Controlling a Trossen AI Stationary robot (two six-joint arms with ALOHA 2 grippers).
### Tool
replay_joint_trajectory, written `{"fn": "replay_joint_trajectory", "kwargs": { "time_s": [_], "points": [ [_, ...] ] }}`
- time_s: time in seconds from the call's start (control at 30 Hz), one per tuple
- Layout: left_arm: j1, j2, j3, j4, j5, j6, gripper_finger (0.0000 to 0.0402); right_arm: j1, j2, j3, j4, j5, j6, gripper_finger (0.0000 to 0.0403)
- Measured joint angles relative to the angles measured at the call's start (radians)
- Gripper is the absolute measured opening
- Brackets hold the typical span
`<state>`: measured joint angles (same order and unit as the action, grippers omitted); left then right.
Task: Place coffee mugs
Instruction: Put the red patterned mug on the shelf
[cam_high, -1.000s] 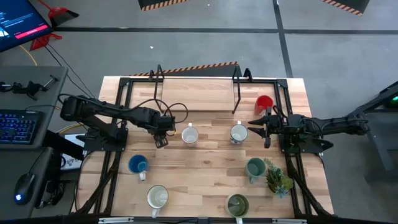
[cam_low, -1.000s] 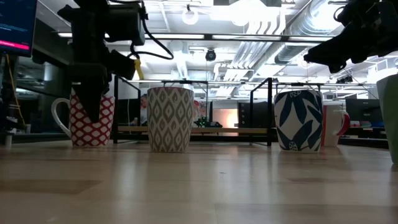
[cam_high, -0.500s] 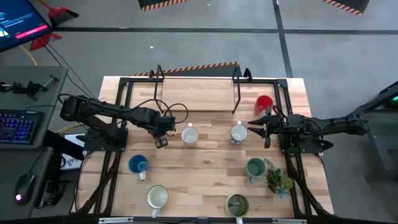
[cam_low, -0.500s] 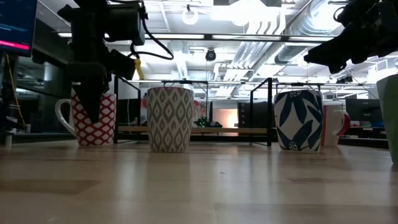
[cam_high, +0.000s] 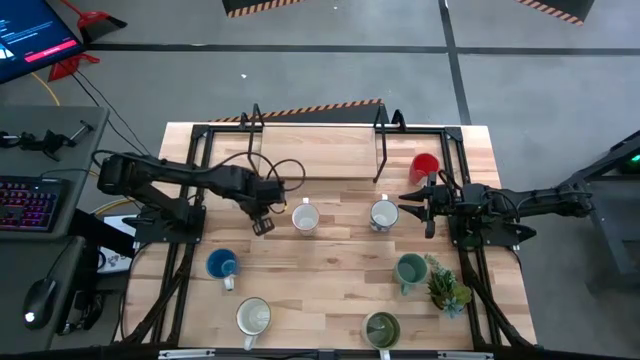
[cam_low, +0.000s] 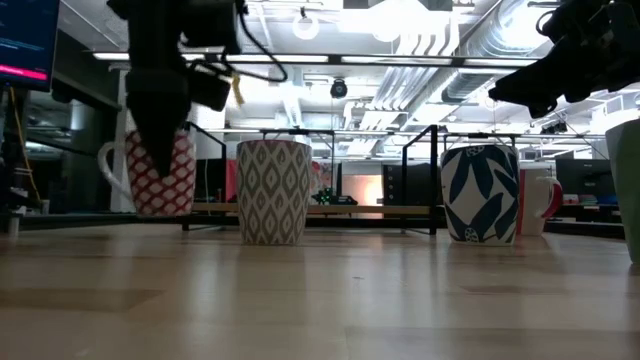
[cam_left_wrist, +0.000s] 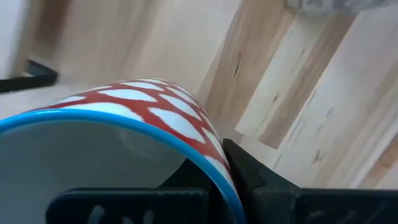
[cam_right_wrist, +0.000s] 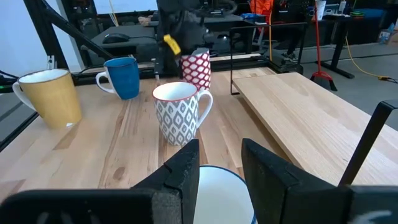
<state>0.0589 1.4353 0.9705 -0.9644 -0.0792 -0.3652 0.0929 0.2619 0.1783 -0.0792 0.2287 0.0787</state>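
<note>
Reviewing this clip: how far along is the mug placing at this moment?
Early, it seems. Done: nothing clearly; no mug can be told to be in a final spot. In hand: the left gripper is shut on the red-patterned mug, which looks tilted and lifted. Left: the right gripper hovers open by the leaf-patterned mug; the grey-patterned, red, blue, cream, teal and olive mugs stand ungripped.
</note>
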Motion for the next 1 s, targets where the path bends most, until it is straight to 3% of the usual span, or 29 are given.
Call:
{"fn": "replay_joint_trajectory", "kwargs": {
  "time_s": [0.23,0.47,0.7,1.0],
  "points": [
    [0.000,0.000,0.159,-0.063,0.062,-0.049,0.0007,0.000,0.000,0.000,0.000,0.000,0.000,0.0108],
    [0.051,0.010,0.313,-0.068,0.043,-0.078,0.0006,0.000,0.000,0.000,0.000,0.018,0.000,0.0108],
    [0.196,0.152,0.494,-0.098,0.055,-0.112,0.0006,0.000,0.000,0.000,0.000,0.026,0.000,0.0108],
    [0.303,0.344,0.717,-0.340,0.079,-0.296,0.0006,0.000,0.000,0.000,-0.025,0.026,0.074,0.0108]
  ]
}}
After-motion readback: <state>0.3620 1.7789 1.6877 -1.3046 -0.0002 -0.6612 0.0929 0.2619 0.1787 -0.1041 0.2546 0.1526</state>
